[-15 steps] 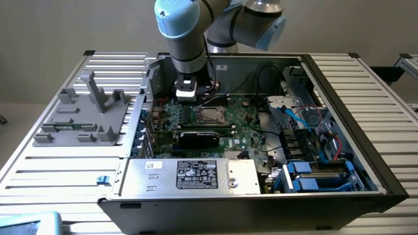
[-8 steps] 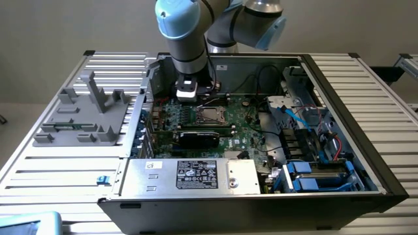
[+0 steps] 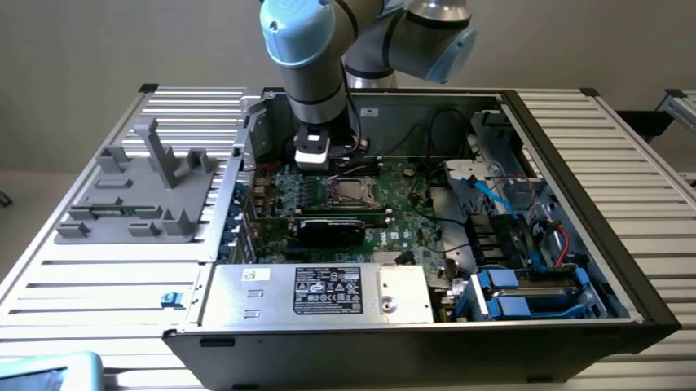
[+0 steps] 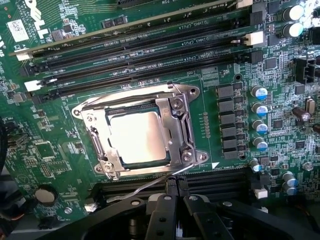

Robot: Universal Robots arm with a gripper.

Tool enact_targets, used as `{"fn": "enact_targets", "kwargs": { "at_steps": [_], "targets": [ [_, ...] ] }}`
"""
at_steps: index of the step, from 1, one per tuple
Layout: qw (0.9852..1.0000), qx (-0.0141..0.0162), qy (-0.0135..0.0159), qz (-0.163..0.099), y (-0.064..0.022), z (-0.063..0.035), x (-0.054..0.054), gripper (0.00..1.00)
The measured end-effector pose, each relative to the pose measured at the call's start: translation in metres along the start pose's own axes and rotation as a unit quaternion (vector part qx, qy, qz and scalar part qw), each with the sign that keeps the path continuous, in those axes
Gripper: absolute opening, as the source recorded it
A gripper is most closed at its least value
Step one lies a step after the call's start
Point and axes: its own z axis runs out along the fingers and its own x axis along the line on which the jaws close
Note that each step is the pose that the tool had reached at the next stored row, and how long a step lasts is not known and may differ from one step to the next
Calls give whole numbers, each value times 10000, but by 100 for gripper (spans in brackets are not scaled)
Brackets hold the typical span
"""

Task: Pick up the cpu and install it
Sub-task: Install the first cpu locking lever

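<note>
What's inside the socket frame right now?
The cpu lies inside the socket frame, its shiny metal top showing. Whatever is under it, the socket's contacts included, is covered by the chip.

Silver-beige cpu [image 4: 137, 136], green motherboard [image 4: 56, 125]
</note>
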Motion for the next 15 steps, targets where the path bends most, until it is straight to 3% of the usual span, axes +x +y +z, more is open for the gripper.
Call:
{"fn": "enact_targets", "kwargs": {
  "at_steps": [15],
  "targets": [
    [9999, -11, 39, 110, 15, 31, 34, 11]
  ]
}}
